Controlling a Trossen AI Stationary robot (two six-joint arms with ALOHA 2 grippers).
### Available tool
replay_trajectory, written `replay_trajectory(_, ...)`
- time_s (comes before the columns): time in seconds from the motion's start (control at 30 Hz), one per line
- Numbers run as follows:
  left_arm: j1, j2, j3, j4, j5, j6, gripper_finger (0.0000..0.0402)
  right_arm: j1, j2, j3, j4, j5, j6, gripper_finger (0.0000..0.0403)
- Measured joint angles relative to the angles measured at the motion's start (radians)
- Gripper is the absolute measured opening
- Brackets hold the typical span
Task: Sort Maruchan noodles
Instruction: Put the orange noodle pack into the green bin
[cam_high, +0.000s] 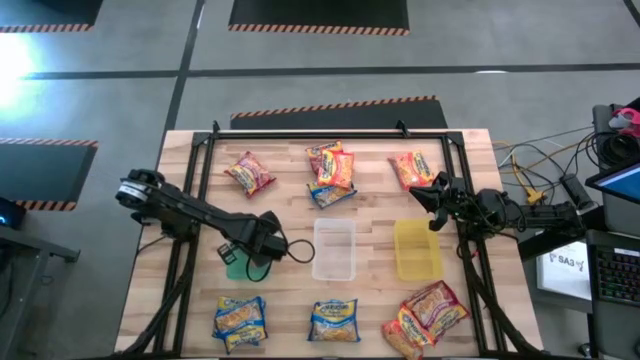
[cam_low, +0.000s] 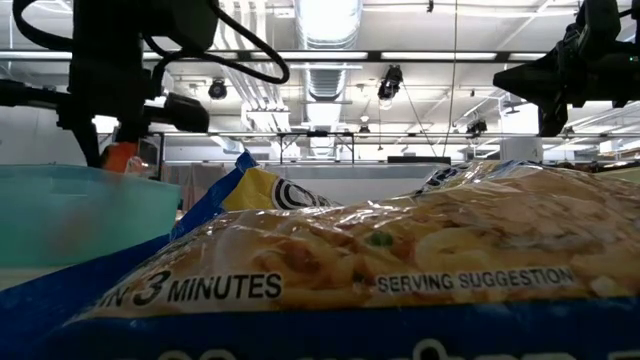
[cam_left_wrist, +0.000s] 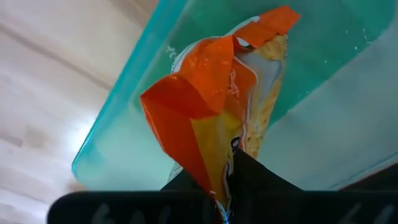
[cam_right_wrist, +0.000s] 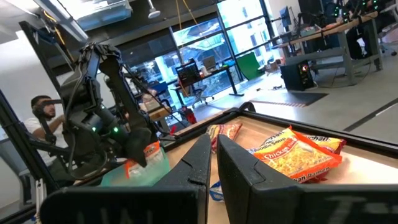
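My left gripper (cam_high: 243, 252) points down over the green bin (cam_high: 262, 268), shut on an orange Maruchan noodle packet (cam_left_wrist: 217, 106). My right gripper (cam_high: 435, 195) waits shut at the table's right, above the yellow bin (cam_high: 417, 250). Other noodle packets lie flat on the table. A red one (cam_high: 249, 173), a small pile (cam_high: 330, 170) and an orange one (cam_high: 412, 168) lie along the far side. A pile of blue ones (cam_high: 240, 320) (cam_high: 334, 320), a single blue one and an orange-red pile (cam_high: 428, 315) lie along the near side. My left gripper pinches the orange packet by one crumpled end (cam_left_wrist: 225, 163) between its two fingers, coming from above and pointing down. The packet hangs below the fingers, inside the green bin's (cam_left_wrist: 323, 56) walls. I cannot tell whether its lower end (cam_left_wrist: 273, 18) touches the bin's floor.
A clear bin (cam_high: 334, 248) stands mid-table between the green and yellow bins. A black frame (cam_high: 330, 135) runs round the table top. A blue packet (cam_low: 380, 280) lies right in front of the low camera and fills its view. A person (cam_right_wrist: 43, 115) sits beyond the table's left side.
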Motion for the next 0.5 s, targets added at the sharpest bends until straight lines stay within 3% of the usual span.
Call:
replay_trajectory(0.2, 0.000, -0.052, 0.002, -0.003, -0.005, -0.152, 0.0001, 0.000, 0.000, 0.000, 0.000, 0.000, 0.000, 0.0018)
replay_trajectory(0.5, 0.000, -0.101, 0.003, -0.038, -0.118, -0.597, 0.0000, 0.000, 0.000, 0.000, 0.000, 0.000, 0.000, 0.0018)
